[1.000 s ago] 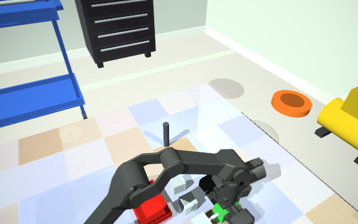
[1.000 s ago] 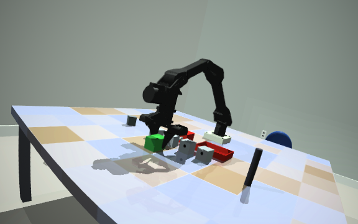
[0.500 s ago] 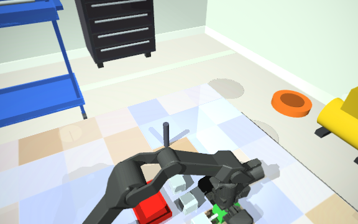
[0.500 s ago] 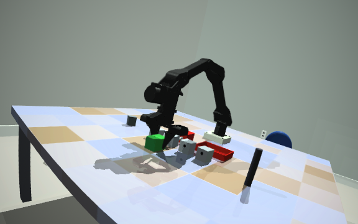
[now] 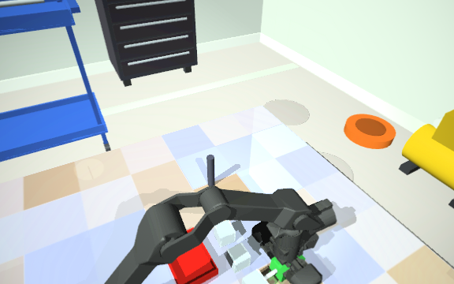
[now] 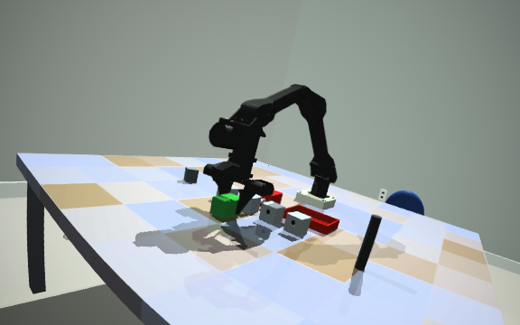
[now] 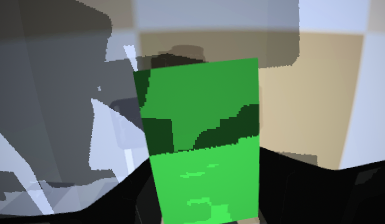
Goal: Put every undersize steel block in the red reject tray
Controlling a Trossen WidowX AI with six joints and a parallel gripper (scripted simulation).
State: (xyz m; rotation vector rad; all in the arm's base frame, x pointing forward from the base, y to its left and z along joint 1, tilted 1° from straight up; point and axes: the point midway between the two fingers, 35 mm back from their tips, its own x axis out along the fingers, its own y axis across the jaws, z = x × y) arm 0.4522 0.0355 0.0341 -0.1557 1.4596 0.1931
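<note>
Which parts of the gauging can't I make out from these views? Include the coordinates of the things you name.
- Gauge (image 5: 279, 269) (image 6: 225, 207) (image 7: 205, 110) pin: hidden in the exterior view by the green body.
- Block before the pin: cut off by the top view's lower edge.
- Bore sizes: too small to judge, exterior view.

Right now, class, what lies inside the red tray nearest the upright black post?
No block shows inside the red tray; bare red floor does. Its near wall and the black arm cover the rest.

1. The gauge (image 5: 279, 269) (image 6: 225, 207) (image 7: 204, 140) is green — brighter on one face.
2. The tray (image 5: 195, 263) (image 6: 319, 220) is red.
3. The blocks (image 5: 239, 257) (image 6: 297, 224) are pale grey — dark round spots on two.
4. The tabletop (image 5: 53, 237) (image 6: 287, 289) (image 7: 313, 100) is a patchwork of pale blue, tan and off-white.
</note>
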